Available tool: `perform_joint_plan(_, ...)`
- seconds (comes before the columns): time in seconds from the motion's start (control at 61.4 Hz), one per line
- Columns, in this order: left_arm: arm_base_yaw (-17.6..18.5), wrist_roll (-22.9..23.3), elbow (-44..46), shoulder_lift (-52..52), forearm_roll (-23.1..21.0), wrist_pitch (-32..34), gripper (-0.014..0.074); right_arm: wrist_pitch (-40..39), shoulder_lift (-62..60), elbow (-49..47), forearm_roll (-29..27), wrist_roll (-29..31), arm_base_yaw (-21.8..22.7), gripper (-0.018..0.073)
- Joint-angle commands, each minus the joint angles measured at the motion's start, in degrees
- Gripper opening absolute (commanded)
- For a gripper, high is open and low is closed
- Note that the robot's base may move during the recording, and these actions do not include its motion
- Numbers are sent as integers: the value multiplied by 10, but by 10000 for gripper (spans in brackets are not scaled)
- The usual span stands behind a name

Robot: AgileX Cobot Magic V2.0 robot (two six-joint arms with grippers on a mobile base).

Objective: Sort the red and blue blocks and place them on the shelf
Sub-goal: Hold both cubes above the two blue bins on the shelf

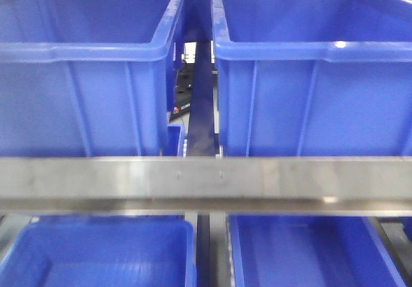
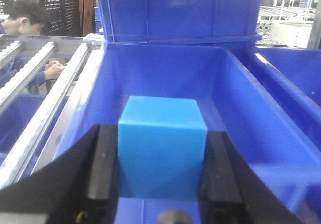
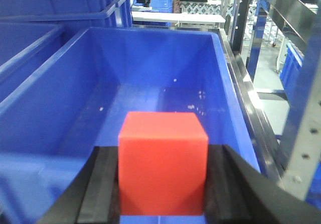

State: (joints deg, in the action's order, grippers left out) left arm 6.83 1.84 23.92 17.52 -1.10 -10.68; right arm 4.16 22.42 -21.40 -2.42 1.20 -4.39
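Note:
In the left wrist view a bright blue block (image 2: 163, 143) sits between the black fingers (image 2: 103, 174) of my left gripper (image 2: 160, 176), which is shut on it, held over the inside of a large blue bin (image 2: 281, 148). In the right wrist view my right gripper (image 3: 163, 186) is shut on the red block (image 3: 163, 161), above the open interior of another blue bin (image 3: 150, 63). The shelf shows as a brushed steel front rail (image 1: 206, 177) across the front view, with neither block nor gripper visible there.
Two large blue bins (image 1: 84, 74) (image 1: 315, 74) stand on the upper tier, two more (image 1: 96, 251) (image 1: 315, 251) below the rail. White roller tracks (image 2: 35, 98) run left of the left bin. A person (image 2: 27, 20) sits beyond them. Steel uprights (image 3: 301, 133) rise right of the right bin.

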Motion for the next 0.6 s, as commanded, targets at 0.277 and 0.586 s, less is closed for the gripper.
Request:
perform_joint_plan(0.277,1,0,17,5,0,52,122,-51,2,-17,-1,5,4,68)
perform_joint_plan(0.586,1,0,17,5,0,52,122,-51,2,-17,-1,5,4,68)
